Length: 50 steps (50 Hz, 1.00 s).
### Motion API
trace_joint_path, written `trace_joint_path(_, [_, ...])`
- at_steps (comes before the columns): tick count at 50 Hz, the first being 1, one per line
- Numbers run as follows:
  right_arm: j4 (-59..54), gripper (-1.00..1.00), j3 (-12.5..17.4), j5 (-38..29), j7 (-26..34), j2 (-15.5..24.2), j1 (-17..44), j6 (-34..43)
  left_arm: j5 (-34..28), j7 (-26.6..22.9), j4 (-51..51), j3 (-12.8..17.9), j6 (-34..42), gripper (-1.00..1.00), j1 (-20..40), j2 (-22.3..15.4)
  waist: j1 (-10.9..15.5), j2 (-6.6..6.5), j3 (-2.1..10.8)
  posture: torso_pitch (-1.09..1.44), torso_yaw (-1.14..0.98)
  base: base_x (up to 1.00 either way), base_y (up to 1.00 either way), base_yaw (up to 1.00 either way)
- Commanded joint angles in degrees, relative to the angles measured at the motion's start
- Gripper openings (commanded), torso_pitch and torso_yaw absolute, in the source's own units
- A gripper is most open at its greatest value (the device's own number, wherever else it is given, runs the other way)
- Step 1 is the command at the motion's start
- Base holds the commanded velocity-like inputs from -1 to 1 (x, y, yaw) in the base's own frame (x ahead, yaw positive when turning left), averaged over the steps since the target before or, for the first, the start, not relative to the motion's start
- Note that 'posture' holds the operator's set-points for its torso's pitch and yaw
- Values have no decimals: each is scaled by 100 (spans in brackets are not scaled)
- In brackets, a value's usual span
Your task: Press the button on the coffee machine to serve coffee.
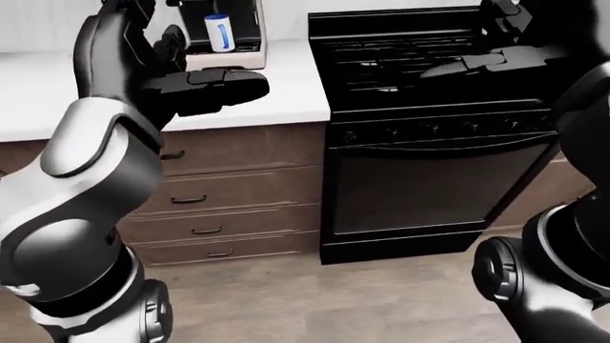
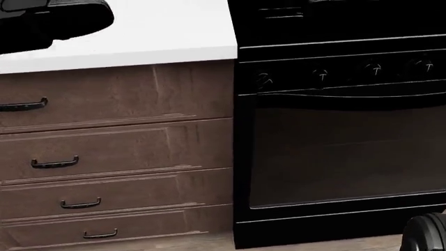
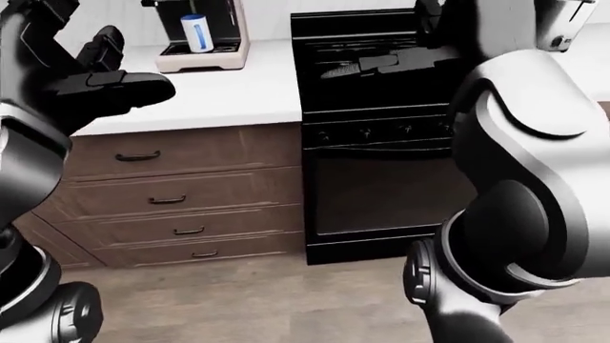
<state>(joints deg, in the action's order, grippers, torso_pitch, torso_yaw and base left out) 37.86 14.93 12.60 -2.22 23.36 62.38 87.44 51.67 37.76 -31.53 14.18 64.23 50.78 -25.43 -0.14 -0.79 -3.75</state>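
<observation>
The coffee machine [image 3: 217,28] stands on the white counter [image 3: 219,96] at the top left of the eye views, cut off by the top edge, its button not visible. A white and blue cup [image 3: 195,33] sits on its tray. My left hand [image 1: 195,82] is open and empty, raised over the counter's near edge, below and left of the machine. My right hand [image 1: 491,53] is open and empty, held over the black stove [image 1: 429,64], far right of the machine.
Brown drawers [image 3: 181,193] with dark handles run under the counter. The black oven [image 3: 381,186] with a row of knobs [image 2: 349,70] stands right of them. Wooden floor [image 1: 315,300] lies below.
</observation>
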Motion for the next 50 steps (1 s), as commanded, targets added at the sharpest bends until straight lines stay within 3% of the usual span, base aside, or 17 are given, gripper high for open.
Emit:
trace_joint_path(1, [17,100,-2,23,2,34,163,-189,-70,13,-63,89,-171,100,150,-65,11,12,95,0,0,20,0,0])
trace_joint_path(4, [51,100,10,38,-4,27,135,-175,-78,12,-68,86,-162,100,150,-59,-58,-374,191,0,0,19,0,0])
trace_joint_path(5, [61,100,12,43,-4,27,119,-177,-83,9,-72,85,-163,100,142,-58,-82,-378,272,0,0,20,0,0])
trace_joint_path(7, [74,100,24,52,-9,26,108,-169,-93,3,-82,87,-164,100,123,-51,-43,-386,139,0,0,18,0,0])
trace_joint_path(15, [117,100,4,66,-59,-7,145,-86,-37,47,-138,129,-130,100,100,-44,59,39,144,0,0,19,0,0])
trace_joint_path(18, [147,100,11,73,-56,2,158,-38,30,82,-167,159,-96,100,104,-62,98,521,267,0,0,19,1,0])
trace_joint_path(19, [147,100,16,73,-57,4,169,-25,43,98,-174,157,-91,100,99,-62,61,259,205,0,0,19,1,0])
trace_joint_path(20, [149,100,20,73,-50,9,142,-48,52,108,-172,155,-91,100,103,-66,94,394,196,0,0,20,1,0])
trace_joint_path(21, [146,100,19,74,-50,7,147,-48,60,114,-168,152,-97,100,110,-69,58,371,205,0,0,20,2,0])
trace_joint_path(29, [108,100,2,75,-53,-6,121,-101,78,130,-127,130,-143,100,114,-108,-4,-57,117,0,0,20,2,0])
trace_joint_path(31, [116,100,8,80,-46,1,110,-107,85,139,-130,132,-143,100,117,-107,-51,-320,193,0,0,18,7,0])
trace_joint_path(32, [127,100,13,83,-46,1,113,-94,92,141,-135,132,-138,100,117,-110,-85,-476,363,0,0,16,7,0])
trace_joint_path(33, [133,100,24,90,-47,-18,113,-86,92,139,-129,132,-138,100,121,-119,0,-296,199,0,0,17,8,0])
trace_joint_path(34, [129,100,31,94,-45,-27,86,-112,100,142,-118,138,-134,100,139,-127,-31,-406,146,0,0,16,9,0])
trace_joint_path(41, [126,100,17,107,-76,-45,127,-66,103,148,-111,127,-149,100,139,-136,29,-48,153,0,0,15,10,0])
trace_joint_path(44, [148,100,9,109,-94,-73,107,-57,99,146,-130,126,-157,100,100,-130,77,356,237,0,0,7,18,0])
trace_joint_path(50, [163,100,23,123,-93,-84,88,-52,89,146,-101,110,-164,100,137,-131,24,258,296,0,0,5,22,0])
